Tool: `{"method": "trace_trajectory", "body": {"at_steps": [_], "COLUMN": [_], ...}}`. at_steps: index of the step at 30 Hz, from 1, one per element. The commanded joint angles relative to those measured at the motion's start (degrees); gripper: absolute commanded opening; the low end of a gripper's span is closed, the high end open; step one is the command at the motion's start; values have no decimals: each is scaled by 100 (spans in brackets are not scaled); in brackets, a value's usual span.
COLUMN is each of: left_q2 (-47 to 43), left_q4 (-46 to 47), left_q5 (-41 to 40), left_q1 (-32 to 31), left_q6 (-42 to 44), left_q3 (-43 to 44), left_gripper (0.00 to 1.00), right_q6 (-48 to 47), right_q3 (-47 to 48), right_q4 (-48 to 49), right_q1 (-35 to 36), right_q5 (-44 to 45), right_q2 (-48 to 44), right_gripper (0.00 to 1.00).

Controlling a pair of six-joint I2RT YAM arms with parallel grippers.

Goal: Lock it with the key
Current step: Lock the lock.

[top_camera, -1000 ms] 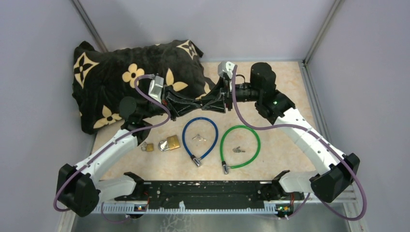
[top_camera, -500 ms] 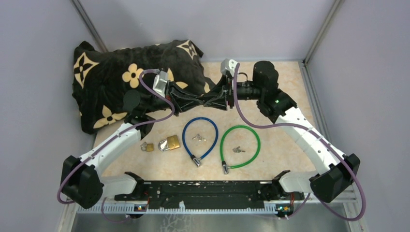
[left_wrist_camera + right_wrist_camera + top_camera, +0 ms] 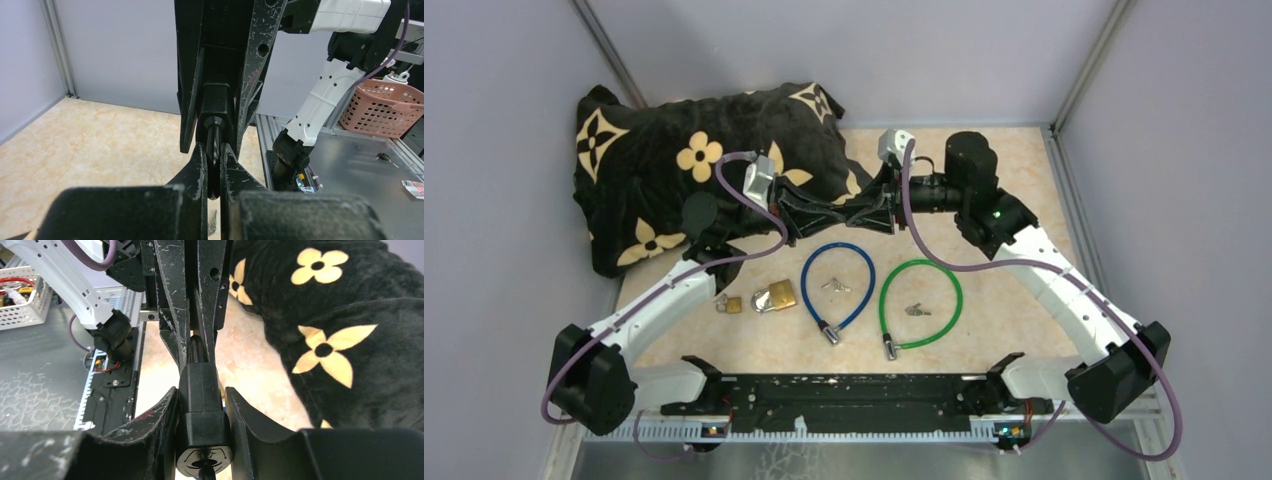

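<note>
Both arms meet in mid-air above the table's middle. My right gripper (image 3: 202, 390) is shut on a black lock body (image 3: 201, 415), pinched between its two fingers (image 3: 159, 416). A round face with a slot points at the right wrist camera, and a dark piece sticks out of it. At the lock's far end my left gripper (image 3: 215, 150) is shut on the thin black head of the key (image 3: 214, 167). The key's shaft runs into the lock (image 3: 216, 102). In the top view the left gripper (image 3: 827, 213) and the right gripper (image 3: 860, 212) stand tip to tip.
On the table below lie a blue cable lock (image 3: 808, 270), a green cable lock (image 3: 956, 290), a brass padlock (image 3: 775, 296), a smaller padlock (image 3: 731, 304) and loose keys (image 3: 834, 287). A black flowered cushion (image 3: 664, 170) fills the back left. Walls close three sides.
The left wrist has shifted slightly right and up, and its cable loop moved with it. Both grippers stay joined at the lock, and neither grip has changed.
</note>
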Motion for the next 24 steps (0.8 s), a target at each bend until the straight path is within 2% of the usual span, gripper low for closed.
{"method": "trace_trajectory", "body": {"at_steps": [1, 7, 8, 9, 12, 13, 14, 22, 24], "left_q2": [-63, -808, -924, -1015, -1330, -1445, -1550, -2550, -2743], "left_q4": [-227, -17, 6, 21, 25, 28, 26, -37, -43], "left_q5": [724, 165, 135, 97, -44, -48, -44, -63, -53], "left_q1": [-1398, -897, -806, -705, -361, -196, -74, 768, 942], "left_q6": [22, -124, -183, -243, -435, -502, -543, -795, -822], "left_q3": [-474, -1165, -1255, -1329, -1575, -1669, -1764, -2553, -2688], "left_gripper": [0, 0, 0, 0, 0, 0, 0, 0, 0], "right_q6": [-190, -302, -298, -283, -305, -259, -194, 176, 146], "right_q3": [8, -11, -43, -74, -106, -128, -158, -620, -676], "right_q4": [1649, 565, 477, 394, 31, -55, -109, -517, -708], "right_q1": [966, 966, 962, 966, 946, 922, 877, -68, -88], "right_q5": [192, 266, 236, 223, 140, 112, 45, -302, -146], "right_q2": [579, 408, 387, 374, 304, 259, 178, -358, -354], "right_gripper": [0, 0, 5, 16, 61, 91, 98, 98, 94]}}
